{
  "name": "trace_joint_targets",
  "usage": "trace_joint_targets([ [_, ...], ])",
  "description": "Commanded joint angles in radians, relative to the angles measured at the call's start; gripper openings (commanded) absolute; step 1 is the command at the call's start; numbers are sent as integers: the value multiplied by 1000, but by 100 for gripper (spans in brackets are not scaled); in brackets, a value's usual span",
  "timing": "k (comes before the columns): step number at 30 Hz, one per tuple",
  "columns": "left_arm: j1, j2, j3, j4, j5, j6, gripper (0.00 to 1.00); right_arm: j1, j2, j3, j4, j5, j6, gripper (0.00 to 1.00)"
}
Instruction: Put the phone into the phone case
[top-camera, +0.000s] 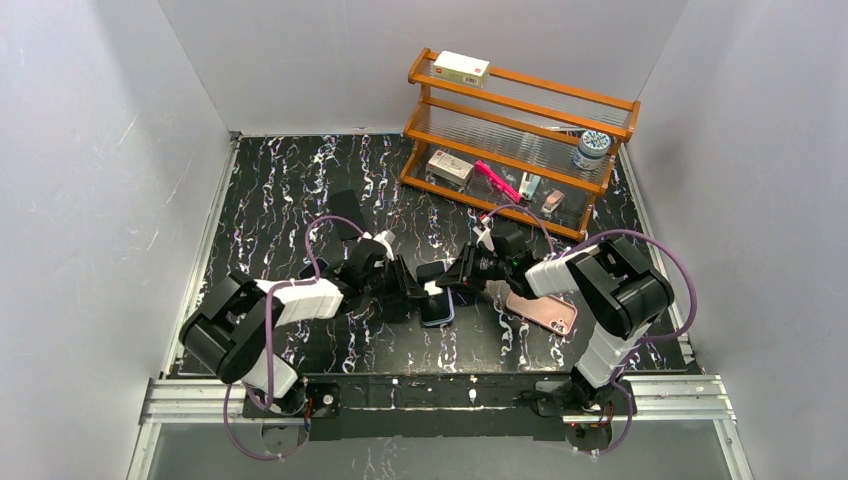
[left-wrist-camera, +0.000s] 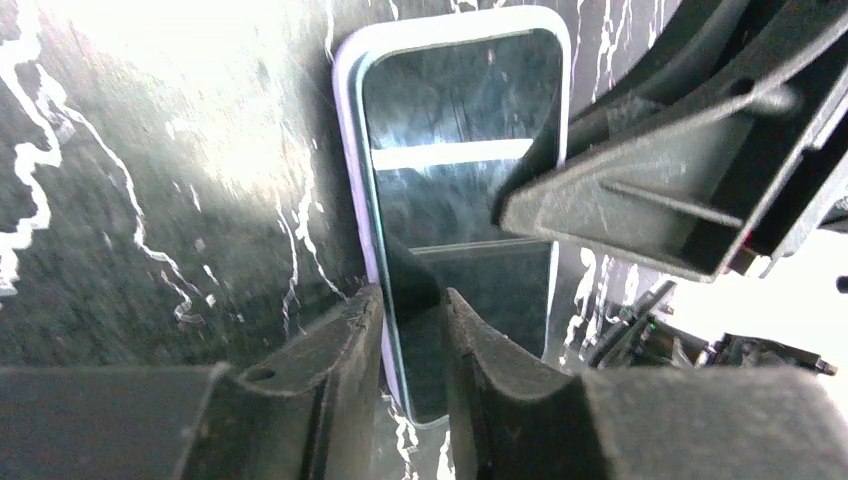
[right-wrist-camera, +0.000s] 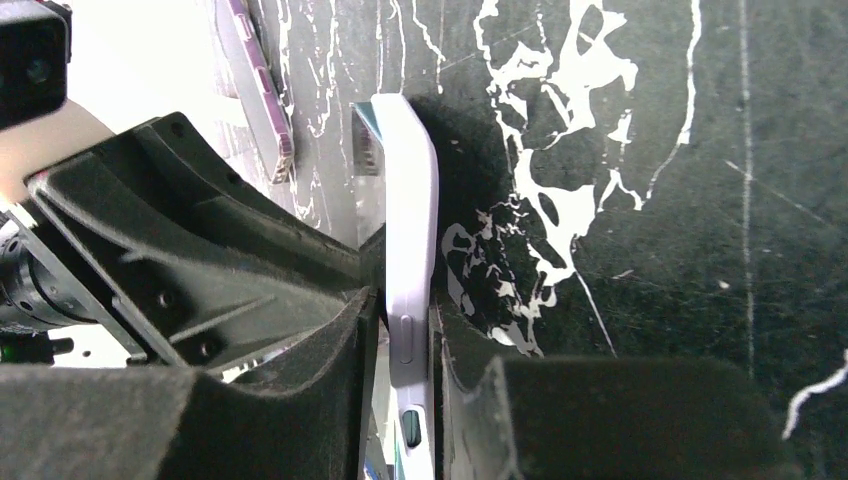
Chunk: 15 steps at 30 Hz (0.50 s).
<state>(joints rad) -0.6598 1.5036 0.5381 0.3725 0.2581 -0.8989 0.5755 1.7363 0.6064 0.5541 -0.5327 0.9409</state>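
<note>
Phone (left-wrist-camera: 460, 200): glossy, mirror-smooth glass face. Phone case (right-wrist-camera: 411, 240): smooth, matt lilac plastic or rubber. Left end effector (left-wrist-camera: 412, 310): matt black plastic, grainy and scuffed; table (top-camera: 290, 190): black marbled top with white veins and a faint sheen; shelf rack (top-camera: 520, 140): varnished orange-brown wood rails, ribbed clear plastic shelves.

overhead wide; both wrists near phone (left-wrist-camera: 460, 200)
</note>
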Motion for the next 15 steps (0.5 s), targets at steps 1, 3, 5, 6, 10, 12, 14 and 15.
trace_joint_targets([
  [1, 4, -107, 20, -143, 72, 37, 34, 15, -22, 12, 52, -88, 8, 1],
  [3, 35, -175, 53, -222, 72, 70, 52, 1, -46, -3, 74, -128, 11, 1],
  [5, 71, -238, 82, -296, 78, 99, 71, -14, -77, -20, 109, -168, 17, 1],
  [6, 91, -265, 93, -321, 93, 112, 77, -20, -93, -26, 118, -186, 19, 1],
  [10, 169, -347, 111, -350, 178, 105, 85, -43, -165, -35, 135, -256, 28, 1],
  [12, 195, -375, 113, -340, 221, 82, 87, -49, -201, -40, 161, -290, 46, 1],
  [14, 207, -398, 115, -325, 252, 68, 88, -54, -235, -48, 200, -317, 75, 1],
  [15, 212, -407, 115, -311, 275, 59, 89, -56, -250, -52, 223, -328, 95, 1],
])
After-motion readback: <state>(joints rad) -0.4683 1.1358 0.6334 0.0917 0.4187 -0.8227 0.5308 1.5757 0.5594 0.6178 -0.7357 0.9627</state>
